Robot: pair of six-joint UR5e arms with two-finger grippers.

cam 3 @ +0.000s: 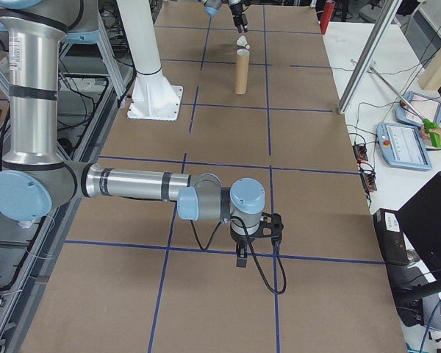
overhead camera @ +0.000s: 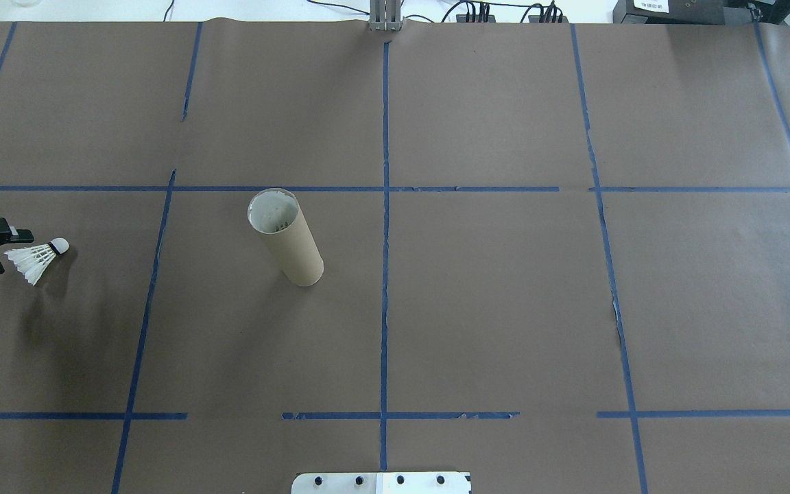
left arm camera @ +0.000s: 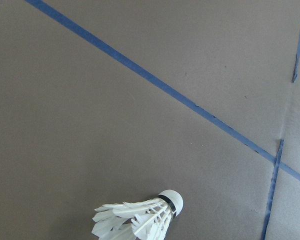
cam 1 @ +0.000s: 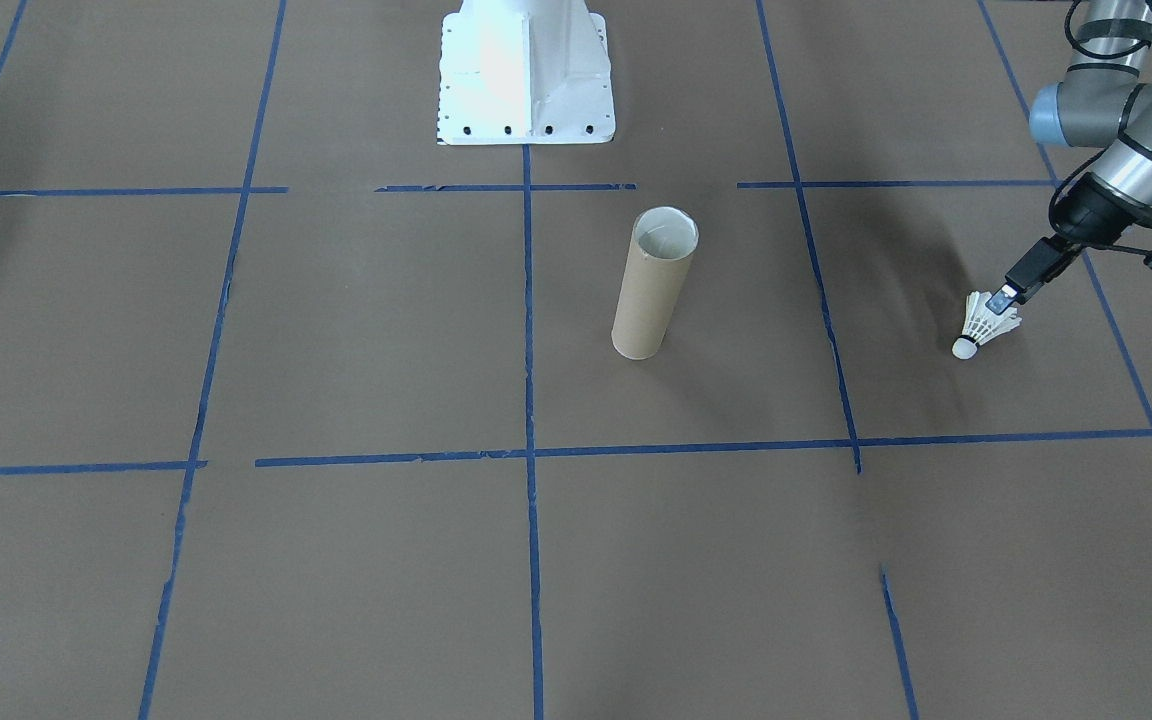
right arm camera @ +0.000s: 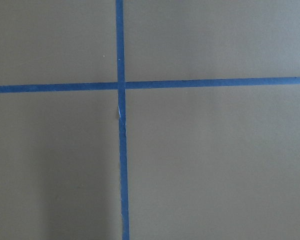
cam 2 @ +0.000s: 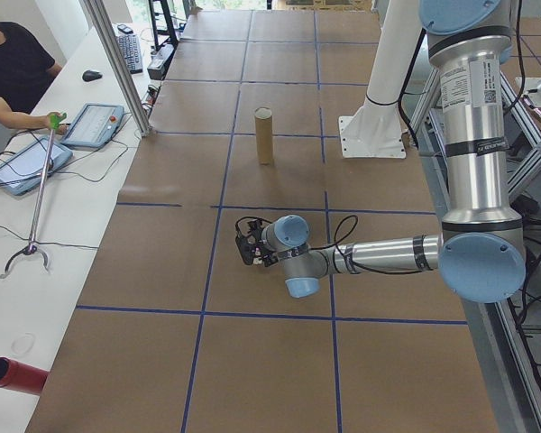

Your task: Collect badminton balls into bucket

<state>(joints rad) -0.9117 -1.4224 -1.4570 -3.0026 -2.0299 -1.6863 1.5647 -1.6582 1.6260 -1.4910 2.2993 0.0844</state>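
Your left gripper [cam 1: 1006,297] is pinched on the feather skirt of the shuttlecock [cam 1: 983,325], which hangs clear of the table [cam 1: 696,560] with its cork tip pointing down and away from the fingers; its shadow falls on the paper below. The tube [cam 1: 652,283] stands upright near the table's middle, open end up, well apart from the shuttlecock, toward the robot's right of it. Your right gripper [cam 3: 240,257] shows only in the right side view, low over the brown paper near a tape crossing, and you cannot tell from there whether its fingers are spread or closed.
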